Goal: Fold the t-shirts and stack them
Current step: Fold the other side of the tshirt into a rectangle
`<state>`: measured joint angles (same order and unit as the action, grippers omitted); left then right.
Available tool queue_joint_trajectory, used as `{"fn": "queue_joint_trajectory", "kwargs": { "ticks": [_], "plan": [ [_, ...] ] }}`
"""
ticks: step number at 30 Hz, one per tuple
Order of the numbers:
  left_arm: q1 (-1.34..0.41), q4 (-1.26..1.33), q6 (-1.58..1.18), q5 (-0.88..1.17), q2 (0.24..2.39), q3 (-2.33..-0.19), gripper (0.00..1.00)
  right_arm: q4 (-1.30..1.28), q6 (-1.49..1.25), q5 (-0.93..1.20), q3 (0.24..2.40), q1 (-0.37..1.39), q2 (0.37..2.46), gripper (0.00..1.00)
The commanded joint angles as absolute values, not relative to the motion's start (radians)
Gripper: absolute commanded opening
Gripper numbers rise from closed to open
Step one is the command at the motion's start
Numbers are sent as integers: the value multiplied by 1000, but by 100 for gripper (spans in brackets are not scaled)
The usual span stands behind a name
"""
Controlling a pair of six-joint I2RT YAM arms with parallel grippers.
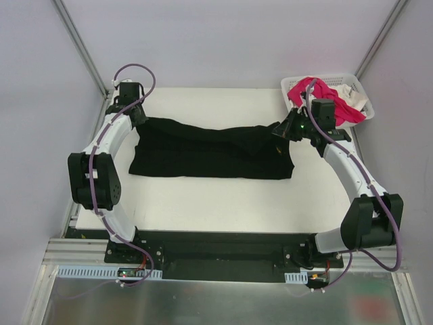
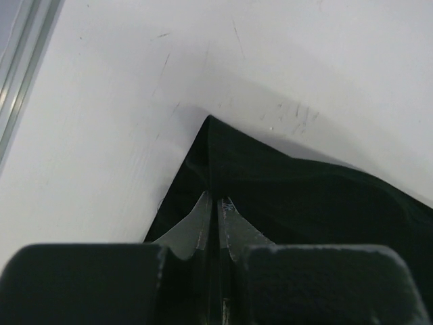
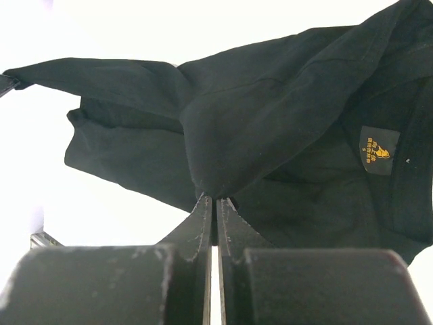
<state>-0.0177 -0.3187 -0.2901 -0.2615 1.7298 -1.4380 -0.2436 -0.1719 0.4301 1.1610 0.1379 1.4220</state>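
The black t-shirt (image 1: pixel 210 152) lies spread in a wide band across the middle of the white table; no print shows. My left gripper (image 1: pixel 137 116) is shut on its far left corner, its jaws pinching the cloth (image 2: pixel 270 196) above the table. My right gripper (image 1: pixel 283 128) is shut on the far right edge and lifts a fold of the black cloth (image 3: pixel 270 115), which hangs from the closed jaws; a small yellow label (image 3: pixel 377 150) shows. The pink t-shirt (image 1: pixel 312 91) and a white one (image 1: pixel 352 91) lie in the basket at the back right.
The white lattice basket (image 1: pixel 360 84) stands at the table's back right corner, just behind my right wrist. A metal frame rail (image 2: pixel 20 74) runs along the table's left edge. Bare white table (image 1: pixel 216 200) lies between the shirt and the arm bases.
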Motion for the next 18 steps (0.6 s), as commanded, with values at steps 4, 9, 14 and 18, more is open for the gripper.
{"fn": "queue_joint_trajectory", "kwargs": {
  "ticks": [4, 9, 14, 18],
  "plan": [
    [-6, -356, -310, -232, 1772, -1434, 23, -249, -170, 414, 1183, 155, 1380, 1],
    [-6, -362, -331, -285, 1752, -1417, 32, -226, -184, 413, 1170, 156, 1410, 1],
    [-6, -364, -339, -337, 1706, -1388, 32, -215, -187, 410, 1157, 169, 1411, 1],
    [-6, -367, -331, -356, 1683, -1381, 31, -210, -190, 402, 1118, 179, 1394, 1]
  ]
}}
